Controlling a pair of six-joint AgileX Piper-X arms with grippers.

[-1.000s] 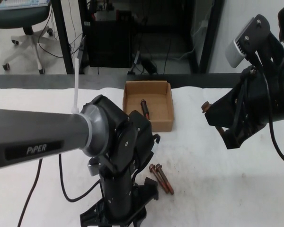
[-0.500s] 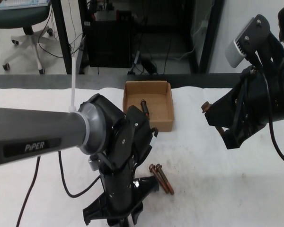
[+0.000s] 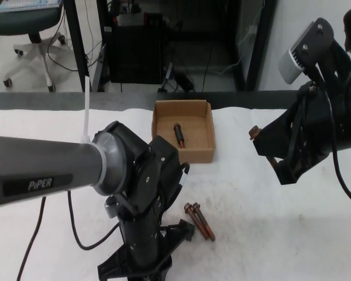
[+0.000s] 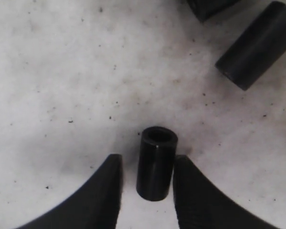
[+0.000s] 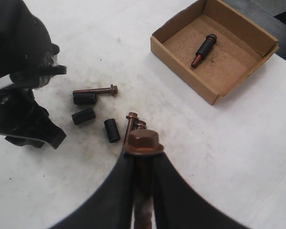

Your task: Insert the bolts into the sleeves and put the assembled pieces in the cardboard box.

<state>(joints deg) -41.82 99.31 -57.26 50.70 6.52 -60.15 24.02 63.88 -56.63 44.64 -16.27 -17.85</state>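
**Sleeve framed by the left fingers, bolt pinched on the right**

White cloth covers the bench. Its far edge runs just behind the box, and past it come a dark strip and a room with a chair. The box sits open by that edge, with one assembled piece lying on its floor.

A wide span of cloth separates the box's right wall from the right gripper. That gripper hangs above the cloth, its fingers closed tight on the shank of a bolt just under the head.

On the near side of the box a pair of bolts lies side by side, touching. Just left of the pair the left arm points down at the cloth.

The left gripper has its fingers narrowly apart, with a sleeve showing between them. A slit of cloth shows along one side of the sleeve; whether the other finger touches it cannot be told. A second sleeve lies near, apart from the first.

Since a second ago the left arm has slid leftward and toward the near edge, away from the box. This has uncovered more of the box's near edge and of the assembled piece. The right gripper with its bolt, the box and the pair of bolts have kept their places.
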